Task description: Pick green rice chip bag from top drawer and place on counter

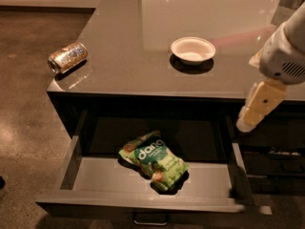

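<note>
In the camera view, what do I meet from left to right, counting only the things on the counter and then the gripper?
drink can → white bowl → gripper, at the far right, low in front of the counter edge.

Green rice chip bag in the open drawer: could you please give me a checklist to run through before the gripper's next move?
1. The top drawer is pulled open: ok, its floor is exposed.
2. The green rice chip bag is accessible: ok, it lies label-up on the drawer floor with nothing on it.
3. The gripper is above the bag: not ok, it hangs by the drawer's right side, apart from the bag.
4. The bag is grasped: not ok, not yet.
5. The counter has a landing spot: ok, bare surface between the can and the white bowl.
</note>
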{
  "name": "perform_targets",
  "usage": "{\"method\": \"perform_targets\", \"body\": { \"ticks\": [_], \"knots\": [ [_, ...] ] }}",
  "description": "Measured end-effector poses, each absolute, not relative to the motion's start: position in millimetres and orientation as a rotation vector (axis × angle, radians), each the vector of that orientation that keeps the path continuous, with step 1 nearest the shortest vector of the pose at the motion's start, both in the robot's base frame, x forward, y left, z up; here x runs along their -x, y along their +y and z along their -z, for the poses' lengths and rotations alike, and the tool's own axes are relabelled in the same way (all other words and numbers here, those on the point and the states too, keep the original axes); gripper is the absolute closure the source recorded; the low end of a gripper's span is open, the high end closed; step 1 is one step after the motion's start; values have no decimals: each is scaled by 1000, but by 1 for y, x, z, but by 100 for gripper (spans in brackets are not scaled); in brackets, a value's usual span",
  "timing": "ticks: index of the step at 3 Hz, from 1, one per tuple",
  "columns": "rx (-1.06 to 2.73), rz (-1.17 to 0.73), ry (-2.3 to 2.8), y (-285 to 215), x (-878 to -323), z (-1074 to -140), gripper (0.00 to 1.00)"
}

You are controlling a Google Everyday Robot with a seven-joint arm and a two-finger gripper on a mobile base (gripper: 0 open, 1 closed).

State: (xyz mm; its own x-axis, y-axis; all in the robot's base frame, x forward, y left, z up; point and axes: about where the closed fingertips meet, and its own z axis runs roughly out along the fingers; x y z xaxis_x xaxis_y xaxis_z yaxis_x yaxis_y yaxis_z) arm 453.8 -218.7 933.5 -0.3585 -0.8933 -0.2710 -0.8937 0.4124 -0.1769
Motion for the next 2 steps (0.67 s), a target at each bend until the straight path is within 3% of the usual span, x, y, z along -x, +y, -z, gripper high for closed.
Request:
{"method": "perform_targets", "body": {
  "ticks": [2],
  "knots": [
    [1280,12,2563,-222,-469,-830,0]
  ]
}}
